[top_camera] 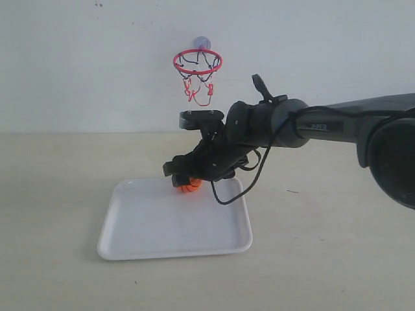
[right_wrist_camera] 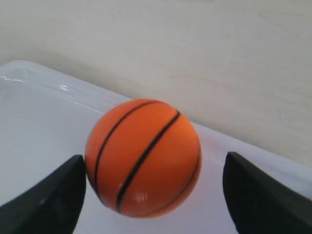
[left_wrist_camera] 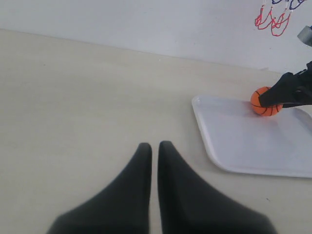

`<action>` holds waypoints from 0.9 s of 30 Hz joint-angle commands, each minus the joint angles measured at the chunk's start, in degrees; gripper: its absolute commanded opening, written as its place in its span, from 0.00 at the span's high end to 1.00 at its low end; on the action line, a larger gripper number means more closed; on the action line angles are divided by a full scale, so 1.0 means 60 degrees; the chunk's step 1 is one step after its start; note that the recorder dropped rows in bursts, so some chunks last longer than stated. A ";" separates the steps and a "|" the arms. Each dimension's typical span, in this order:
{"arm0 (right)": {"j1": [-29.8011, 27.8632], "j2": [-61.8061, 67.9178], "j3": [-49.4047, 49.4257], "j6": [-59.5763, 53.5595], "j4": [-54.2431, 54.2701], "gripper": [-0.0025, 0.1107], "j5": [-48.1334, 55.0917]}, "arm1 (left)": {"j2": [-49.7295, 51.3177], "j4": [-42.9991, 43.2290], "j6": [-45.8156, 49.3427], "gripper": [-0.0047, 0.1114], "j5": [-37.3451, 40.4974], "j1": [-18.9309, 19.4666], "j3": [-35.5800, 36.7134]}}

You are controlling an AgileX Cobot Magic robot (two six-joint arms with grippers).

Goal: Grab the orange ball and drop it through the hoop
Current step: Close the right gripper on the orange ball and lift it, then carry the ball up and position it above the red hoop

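Right pincer [right_wrist_camera: 153,165] stands apart around the orange ball [right_wrist_camera: 144,158], one side touching, the other clear (so centre first). Ball sits by the rim of the white tray [top_camera: 162,227] on the desk [top_camera: 65,194], below the hoop [top_camera: 198,61]. Squeeze evenly across its middle. Left pincer [left_wrist_camera: 154,148] is together.

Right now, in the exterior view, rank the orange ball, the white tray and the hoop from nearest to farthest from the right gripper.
1. Orange ball, between the right gripper fingers.
2. White tray, just beneath it.
3. Hoop, well above it.
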 commanded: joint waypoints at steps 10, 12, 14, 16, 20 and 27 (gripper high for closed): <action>0.0008 0.0031 -0.0064 -0.0056 -0.0112 0.67 -0.0091 | -0.0032 0.0011 -0.0025 0.92 -0.0073 -0.0060 0.0034; 0.0008 0.0031 -0.0064 -0.0056 -0.0112 0.85 -0.0056 | -0.0032 0.0011 -0.0025 0.92 -0.0073 -0.0060 0.0034; 0.0008 0.0008 -0.0064 -0.0056 -0.0112 0.98 0.0096 | -0.0032 0.0011 -0.0025 0.92 -0.0073 -0.0060 0.0034; 0.0008 -0.0144 -0.0064 -0.0056 -0.0138 0.98 0.0261 | -0.0032 0.0011 -0.0025 0.92 -0.0073 -0.0060 0.0034; -0.0057 -0.0657 -0.0064 -0.0056 -0.0229 0.98 0.0615 | -0.0032 0.0011 -0.0025 0.92 -0.0073 -0.0060 0.0034; -0.0782 -0.1643 -0.0064 -0.0405 0.0138 0.98 0.1415 | -0.0032 0.0011 -0.0025 0.92 -0.0073 -0.0060 0.0034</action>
